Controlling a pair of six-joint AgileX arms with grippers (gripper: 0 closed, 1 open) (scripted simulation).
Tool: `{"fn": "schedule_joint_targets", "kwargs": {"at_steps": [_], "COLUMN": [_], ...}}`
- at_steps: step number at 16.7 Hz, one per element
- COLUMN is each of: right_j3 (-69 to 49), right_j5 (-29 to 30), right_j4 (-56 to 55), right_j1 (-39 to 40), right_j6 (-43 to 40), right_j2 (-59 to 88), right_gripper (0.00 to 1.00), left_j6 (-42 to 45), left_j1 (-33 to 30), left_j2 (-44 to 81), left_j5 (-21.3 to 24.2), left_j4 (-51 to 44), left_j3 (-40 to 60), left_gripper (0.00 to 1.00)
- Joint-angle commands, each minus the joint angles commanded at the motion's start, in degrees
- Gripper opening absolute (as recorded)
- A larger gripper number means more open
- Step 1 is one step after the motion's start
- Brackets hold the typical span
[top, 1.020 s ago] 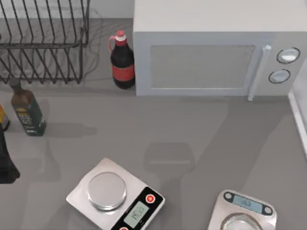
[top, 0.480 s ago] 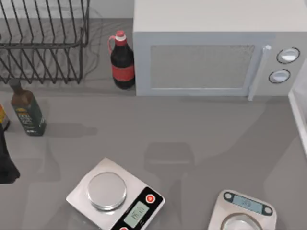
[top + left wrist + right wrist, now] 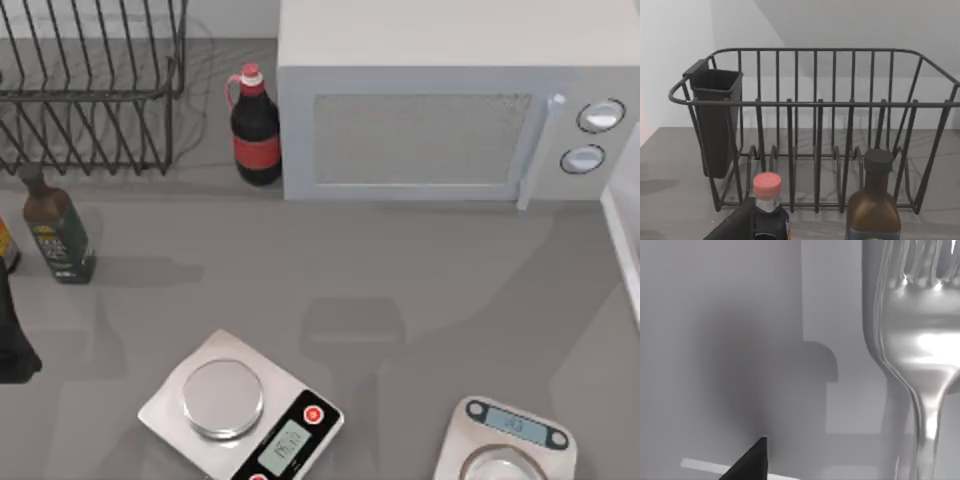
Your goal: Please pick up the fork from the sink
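The fork (image 3: 914, 347) is shiny silver-grey and looms very close in the right wrist view, tines at one end and the narrow neck running off toward the handle. It lies against pale grey surfaces. A black part of my right gripper (image 3: 752, 462) pokes in beside it, apart from the fork's head. Whether anything grips the handle is hidden. My left arm (image 3: 12, 340) stays at the table's left edge as a dark shape.
A white microwave (image 3: 430, 110) stands at the back, a dark red-capped bottle (image 3: 255, 125) beside it. A wire dish rack (image 3: 90, 90) fills the back left, a brown bottle (image 3: 58, 230) in front. Two scales (image 3: 240, 410) (image 3: 505, 440) sit near the front. A white rim (image 3: 622, 240) borders the right.
Only the faint shadows on the right side of the table have shifted slightly. The bottles, scales and left arm stay where they were.
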State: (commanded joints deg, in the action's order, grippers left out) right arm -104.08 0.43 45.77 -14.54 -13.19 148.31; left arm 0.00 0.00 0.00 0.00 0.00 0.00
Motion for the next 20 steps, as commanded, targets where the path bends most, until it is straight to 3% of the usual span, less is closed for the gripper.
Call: {"fn": "schedule_joint_targets", "kwargs": {"at_steps": [7, 20], "right_j3": [0.0, -4.1], "right_j5": [0.0, -0.6], "right_j4": [0.0, 4.9], "right_j1": [0.0, 0.1], "right_j6": [0.0, 0.5], "right_j2": [0.0, -3.8], "right_gripper": [0.02, 0.00], "left_j6": [0.0, 0.0], "left_j1": [0.0, 0.0], "left_j2": [0.0, 0.0], "left_j5": [0.0, 0.0], "left_j4": [0.0, 0.0], "left_j3": [0.0, 0.0], "left_gripper": [1.00, 1.00]}}
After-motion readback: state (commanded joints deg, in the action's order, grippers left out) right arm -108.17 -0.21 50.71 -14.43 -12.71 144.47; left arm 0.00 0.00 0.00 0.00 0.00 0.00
